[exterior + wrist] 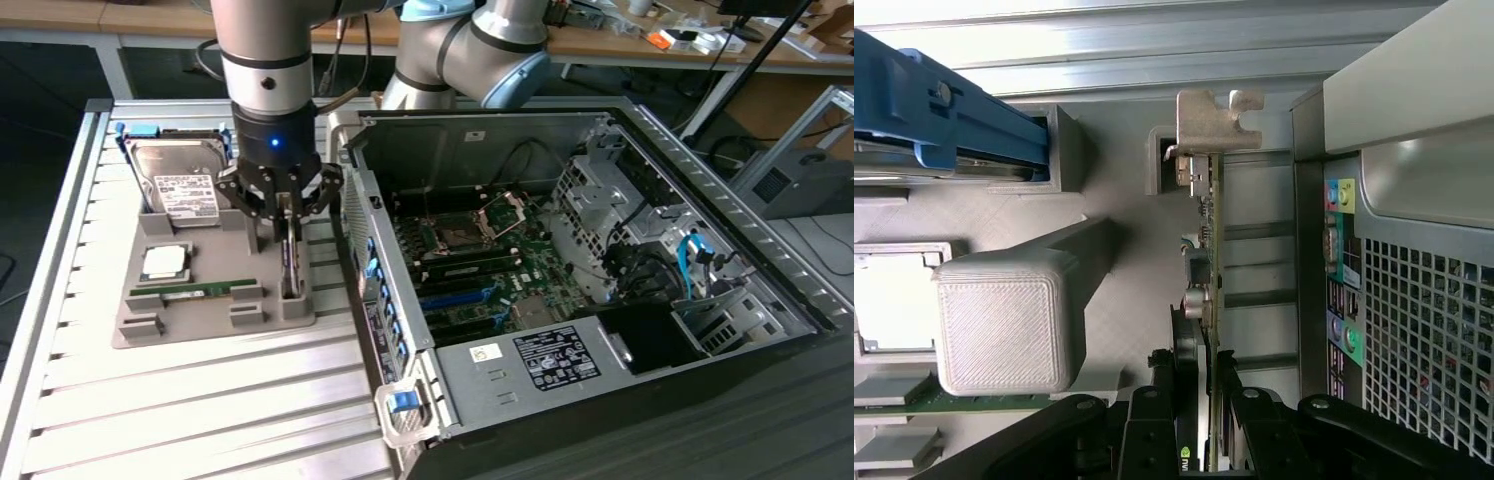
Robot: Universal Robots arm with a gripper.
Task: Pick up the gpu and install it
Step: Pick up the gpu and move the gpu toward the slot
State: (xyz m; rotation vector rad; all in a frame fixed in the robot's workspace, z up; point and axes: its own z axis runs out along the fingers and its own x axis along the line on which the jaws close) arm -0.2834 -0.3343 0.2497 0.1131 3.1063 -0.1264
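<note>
Gpu: thin green card, silver bracket.

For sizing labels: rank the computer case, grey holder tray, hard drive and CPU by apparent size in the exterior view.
1. computer case
2. grey holder tray
3. hard drive
4. CPU

Tight spot: the thin green circuit-board card with the silver bracket stands on edge in the grey plastic holder tray. The open grey metal computer case has its wall just beside it, so there's only a narrow gap there. On the other side a chunky grey square post crowds in. Inside the case, the room over the green motherboard is open, and the black and blue cables bunch toward the exterior view's right.
</note>
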